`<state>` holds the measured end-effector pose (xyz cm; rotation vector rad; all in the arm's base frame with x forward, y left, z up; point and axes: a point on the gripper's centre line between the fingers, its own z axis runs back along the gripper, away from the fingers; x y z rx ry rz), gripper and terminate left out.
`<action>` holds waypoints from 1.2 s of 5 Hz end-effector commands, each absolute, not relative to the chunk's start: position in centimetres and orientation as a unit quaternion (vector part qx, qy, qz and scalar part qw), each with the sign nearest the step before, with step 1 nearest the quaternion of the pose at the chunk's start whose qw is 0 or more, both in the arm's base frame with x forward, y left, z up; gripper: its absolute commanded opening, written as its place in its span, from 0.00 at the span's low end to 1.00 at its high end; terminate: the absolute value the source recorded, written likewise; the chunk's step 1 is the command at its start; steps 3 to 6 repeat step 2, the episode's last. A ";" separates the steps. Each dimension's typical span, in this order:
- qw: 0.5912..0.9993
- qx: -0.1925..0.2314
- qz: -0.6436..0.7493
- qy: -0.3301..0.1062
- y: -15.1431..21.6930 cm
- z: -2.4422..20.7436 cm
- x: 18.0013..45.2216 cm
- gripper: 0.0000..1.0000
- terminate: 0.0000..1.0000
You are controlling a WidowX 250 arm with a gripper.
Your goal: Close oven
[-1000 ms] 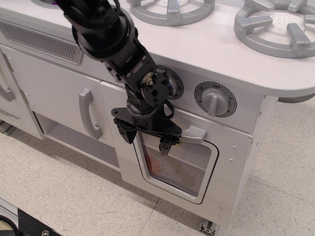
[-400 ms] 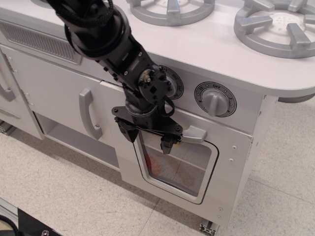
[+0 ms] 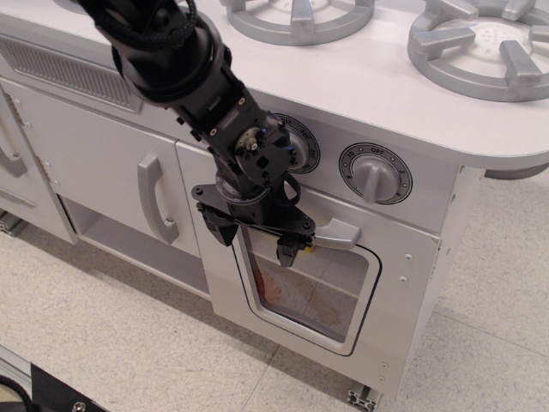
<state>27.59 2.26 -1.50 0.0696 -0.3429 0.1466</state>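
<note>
The oven point(image 3: 309, 283) sits in the lower right part of the white toy kitchen, under two round knobs point(image 3: 375, 172). Its door point(image 3: 390, 283) lies nearly flush with the cabinet front, with only a thin seam visible along its left edge. The rounded clear window point(image 3: 322, 287) shows an inner shelf behind it. The black gripper point(image 3: 254, 241) is positioned at the top left of the door, its fingers point(image 3: 286, 251) spread wide apart and pointing down over the window's upper edge, clasping nothing. The grey bar handle point(image 3: 336, 233) projects just to the right of the fingers. To the left stands a solid cupboard door with a vertical grey handle point(image 3: 154, 199). Grey burner rings point(image 3: 480, 43) rest on the tabletop point(image 3: 360, 86) above.
</note>
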 end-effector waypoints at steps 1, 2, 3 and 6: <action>0.983 0.017 0.079 -0.165 3.2 1.7 27.1 1.00 0.00; 0.984 -0.002 0.098 -0.147 3.9 3.5 26.3 1.00 1.00; 0.984 -0.002 0.098 -0.147 3.9 3.5 26.3 1.00 1.00; 0.984 -0.002 0.098 -0.147 3.9 3.5 26.3 1.00 1.00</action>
